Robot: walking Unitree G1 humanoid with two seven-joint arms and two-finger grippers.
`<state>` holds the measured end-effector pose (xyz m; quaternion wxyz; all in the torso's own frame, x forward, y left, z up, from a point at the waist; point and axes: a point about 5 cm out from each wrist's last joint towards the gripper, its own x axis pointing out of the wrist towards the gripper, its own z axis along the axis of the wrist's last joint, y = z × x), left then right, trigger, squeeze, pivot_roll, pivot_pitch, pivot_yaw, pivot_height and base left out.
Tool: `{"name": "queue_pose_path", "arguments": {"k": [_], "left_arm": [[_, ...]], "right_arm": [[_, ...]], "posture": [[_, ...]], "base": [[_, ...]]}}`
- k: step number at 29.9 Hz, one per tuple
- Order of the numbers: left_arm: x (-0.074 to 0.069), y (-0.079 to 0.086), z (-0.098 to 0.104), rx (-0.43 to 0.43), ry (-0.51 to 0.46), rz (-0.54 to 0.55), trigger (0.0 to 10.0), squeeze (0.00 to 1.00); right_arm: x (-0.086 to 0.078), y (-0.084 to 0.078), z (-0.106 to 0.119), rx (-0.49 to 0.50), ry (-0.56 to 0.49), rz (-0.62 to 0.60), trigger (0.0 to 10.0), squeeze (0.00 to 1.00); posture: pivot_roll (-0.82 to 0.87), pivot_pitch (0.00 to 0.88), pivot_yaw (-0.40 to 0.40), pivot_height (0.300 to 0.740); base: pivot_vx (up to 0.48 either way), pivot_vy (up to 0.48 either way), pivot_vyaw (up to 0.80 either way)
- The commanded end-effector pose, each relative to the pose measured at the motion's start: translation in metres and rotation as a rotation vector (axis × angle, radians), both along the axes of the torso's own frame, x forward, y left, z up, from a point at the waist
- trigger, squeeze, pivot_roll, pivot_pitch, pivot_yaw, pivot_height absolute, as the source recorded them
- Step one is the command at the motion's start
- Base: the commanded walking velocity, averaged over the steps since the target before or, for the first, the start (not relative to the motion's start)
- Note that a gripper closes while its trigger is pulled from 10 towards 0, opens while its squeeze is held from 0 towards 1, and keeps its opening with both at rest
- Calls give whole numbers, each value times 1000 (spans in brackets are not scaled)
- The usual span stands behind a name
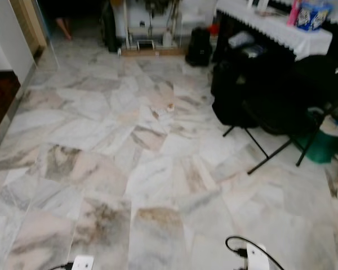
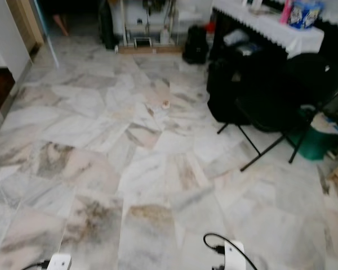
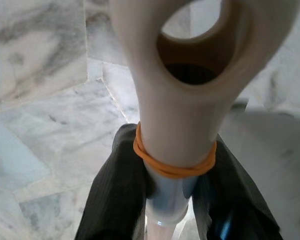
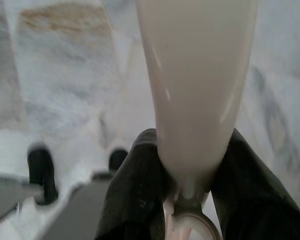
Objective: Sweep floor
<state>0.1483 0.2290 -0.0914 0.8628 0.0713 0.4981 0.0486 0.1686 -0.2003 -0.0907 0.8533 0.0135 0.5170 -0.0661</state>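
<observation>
Floor [image 1: 158, 185]: polished marble tiles, white and grey with pink and brown veining, laid on the diagonal. Small pale scrap of litter [image 1: 169, 106] lying mid-room. Cream plastic handle [image 3: 182, 85]: hollow, with a round hanging hole at its end, orange rubber band [image 3: 172, 167] round the neck. Second cream plastic handle [image 4: 197, 85]: smooth, glossy, tapering to a narrow neck.

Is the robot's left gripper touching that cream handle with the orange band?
Touching. The left wrist view shows the left gripper with both black fingers pressed against the cream handle.

Glossy veined marble floor [image 1: 158, 185], smooth plastic handle [image 3: 190, 100]
</observation>
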Motion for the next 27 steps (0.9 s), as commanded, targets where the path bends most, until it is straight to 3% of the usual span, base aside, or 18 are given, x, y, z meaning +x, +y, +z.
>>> {"name": "queue_pose_path", "arguments": {"k": [1,17,27], "left_arm": [[-17,1,-4,-119,-69,116,10000,0],[-12,-6,-4,-126,-69,115,10000,0],[-9,-8,-3,-128,-72,121,10000,0]], "right_arm": [[21,16,10,106,-122,204,10000,0],[29,22,13,96,-150,248,10000,0],[20,21,9,105,-138,236,10000,0]], "posture": [[49,0,-168,740],[38,0,-163,740],[44,0,-166,740]], "base": [[409,0,0],[406,0,0],[405,0,549]]}}
